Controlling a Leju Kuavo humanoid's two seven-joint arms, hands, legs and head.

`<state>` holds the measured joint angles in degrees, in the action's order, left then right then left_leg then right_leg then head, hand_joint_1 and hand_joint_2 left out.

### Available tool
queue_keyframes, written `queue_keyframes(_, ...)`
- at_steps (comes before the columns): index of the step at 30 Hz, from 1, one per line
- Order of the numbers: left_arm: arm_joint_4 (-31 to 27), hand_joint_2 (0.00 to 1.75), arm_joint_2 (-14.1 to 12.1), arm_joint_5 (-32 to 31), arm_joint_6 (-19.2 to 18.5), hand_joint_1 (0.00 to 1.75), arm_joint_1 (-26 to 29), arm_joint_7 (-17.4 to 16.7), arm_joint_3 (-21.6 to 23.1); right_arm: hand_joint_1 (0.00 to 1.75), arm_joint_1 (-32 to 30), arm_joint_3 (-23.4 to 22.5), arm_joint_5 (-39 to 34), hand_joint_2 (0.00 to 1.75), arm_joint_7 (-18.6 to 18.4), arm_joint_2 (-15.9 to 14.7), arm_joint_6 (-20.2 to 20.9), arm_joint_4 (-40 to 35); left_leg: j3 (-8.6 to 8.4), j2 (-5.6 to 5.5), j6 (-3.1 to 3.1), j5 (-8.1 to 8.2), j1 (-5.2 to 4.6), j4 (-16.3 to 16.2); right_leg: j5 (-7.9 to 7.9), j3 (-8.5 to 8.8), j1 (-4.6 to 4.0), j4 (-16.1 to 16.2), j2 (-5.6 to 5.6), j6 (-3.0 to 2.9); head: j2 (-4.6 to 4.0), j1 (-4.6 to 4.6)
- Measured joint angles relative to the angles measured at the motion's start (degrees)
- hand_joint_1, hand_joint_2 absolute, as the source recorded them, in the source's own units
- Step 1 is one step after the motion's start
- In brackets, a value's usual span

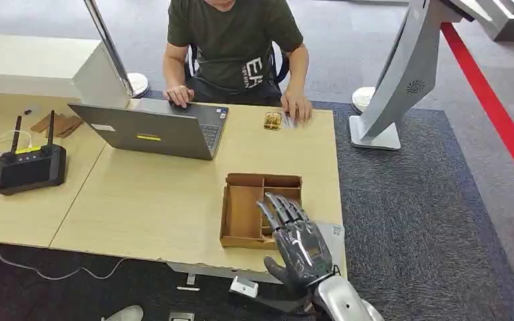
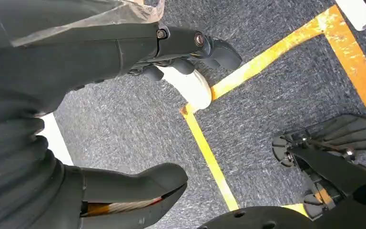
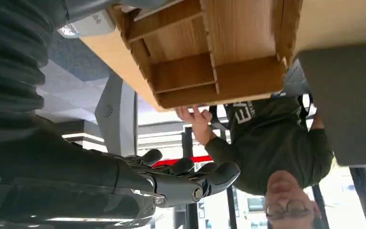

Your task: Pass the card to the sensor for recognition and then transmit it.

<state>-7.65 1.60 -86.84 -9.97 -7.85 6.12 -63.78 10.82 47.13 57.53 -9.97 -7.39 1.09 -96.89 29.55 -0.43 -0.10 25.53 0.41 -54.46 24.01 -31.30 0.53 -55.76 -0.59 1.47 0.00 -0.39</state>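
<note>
Right hand (image 1: 299, 242): raised at the near edge of the pale wooden worktop (image 1: 160, 200), back of the hand towards the head camera, fingers extended and slightly apart, nothing held. Its fingertips overlapped the near right corner of the shallow brown cardboard tray with dividers (image 1: 244, 210). In the right wrist view the same hand (image 3: 171, 183) held nothing, with the tray's compartments (image 3: 205, 62) beyond it. Judged: the hand was poised over the tray because that is the likely pick-up place for the card.

No card could be made out in the tray compartments in view; the part under the fingers was hidden. A small flat white item lay under the fingers of the seated person in a dark green T-shirt (image 1: 234, 40), beside a small gold-coloured object (image 1: 272, 120) at the far edge. Whether that item was the card could not be told.

Left hand (image 2: 124, 114): hanging over grey carpet floor with yellow tape lines (image 2: 209, 152), thumb and fingers apart, empty. Judged idle, kept out of the working area.

Surroundings: open grey laptop (image 1: 154, 130) before the person; black handheld controller with two antennas (image 1: 30, 167) at the left; grey slanted kiosk stand (image 1: 401, 73) on the carpet at the right, possibly the sensor post. Judged: task at its start.
</note>
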Motion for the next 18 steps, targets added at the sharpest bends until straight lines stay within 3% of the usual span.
queue_keyframes(11, 0.0, 1.75, 0.0, -0.1, 0.5, 0.0, 0.0, -0.1, -0.6, 0.0, 0.6, 2.3, 2.4, 1.75, -1.3, 1.9, 0.9, 7.7, -0.01, 0.0, 0.0, 0.0, -0.01, 0.0, 0.0, 0.01, 0.0, 0.0, 0.0, 0.0, 0.0, 0.02)
queue_keyframes(18, 0.0, 1.75, 0.0, -0.4, 0.6, 0.0, 0.0, -0.1, -1.0, 0.0, 1.2, 1.9, 2.1, 1.75, -1.4, 3.0, -2.0, 13.5, -0.01, 0.0, 0.0, 0.0, -0.01, 0.0, 0.0, 0.0, 0.0, 0.0, 0.0, 0.0, 0.0, 0.02)
